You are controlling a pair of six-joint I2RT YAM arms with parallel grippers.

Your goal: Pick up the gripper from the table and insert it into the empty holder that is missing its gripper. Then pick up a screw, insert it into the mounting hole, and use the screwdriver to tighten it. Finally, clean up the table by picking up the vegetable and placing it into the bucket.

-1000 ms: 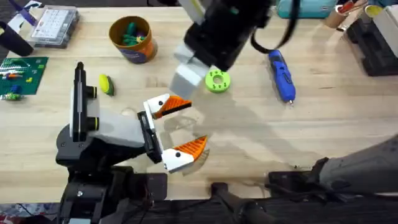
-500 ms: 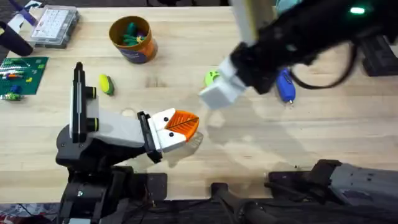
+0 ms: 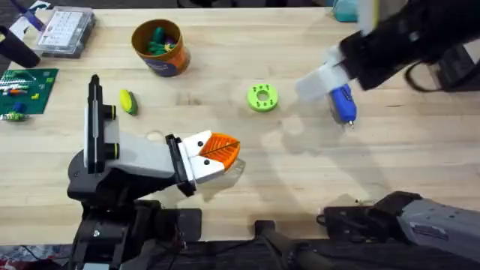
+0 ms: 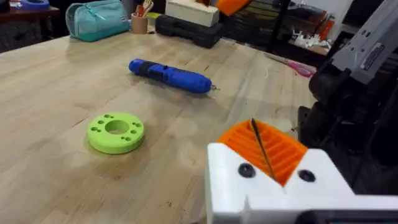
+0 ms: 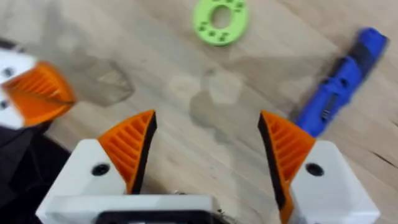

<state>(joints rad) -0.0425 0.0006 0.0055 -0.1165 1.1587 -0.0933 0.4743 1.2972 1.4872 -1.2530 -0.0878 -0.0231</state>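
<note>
The right gripper (image 5: 208,149), fingers spread and empty, was held above the blue screwdriver (image 3: 341,100); the left gripper's (image 3: 212,152) fingers were pressed together.

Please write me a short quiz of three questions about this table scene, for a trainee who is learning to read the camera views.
1. True or false: the right gripper is open.
2. In the overhead view, what lies on the table between the yellow vegetable and the blue screwdriver?
A) the green ring
B) the orange cup
C) the circuit board
3. Fill in the gap: the orange pads of the left gripper are pressed together, so it is ____.

Key: 1 true; 2 A; 3 shut.
</note>
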